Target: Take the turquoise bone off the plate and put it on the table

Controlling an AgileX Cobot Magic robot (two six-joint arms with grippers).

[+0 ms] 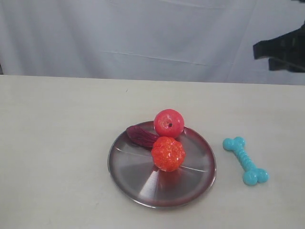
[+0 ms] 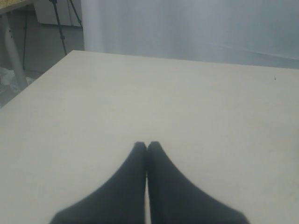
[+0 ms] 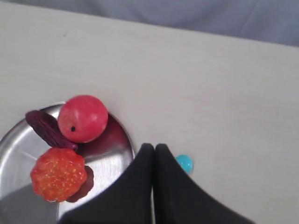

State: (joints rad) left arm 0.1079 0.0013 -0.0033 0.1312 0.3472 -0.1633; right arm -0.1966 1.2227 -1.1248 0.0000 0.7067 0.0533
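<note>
The turquoise bone (image 1: pixel 245 160) lies flat on the beige table (image 1: pixel 57 143), just right of the silver plate (image 1: pixel 138 176), not touching it. In the right wrist view only one knob of the bone (image 3: pixel 184 163) peeks out beside my right gripper (image 3: pixel 154 147), which is shut and empty, high above the plate's rim (image 3: pixel 122 135). My left gripper (image 2: pixel 147 145) is shut too, with nothing in it, over bare table (image 2: pixel 187 102) away from the plate. Only part of the right arm (image 1: pixel 281 50) shows in the exterior view, at the upper right.
On the plate sit a red ball (image 1: pixel 168 123), an orange bumpy ball (image 1: pixel 167 153) and a dark purple leaf-shaped toy (image 1: pixel 141 135). A white cloth backdrop (image 1: pixel 143 33) hangs behind the table's far edge. The table's left edge (image 2: pixel 32 81) shows in the left wrist view.
</note>
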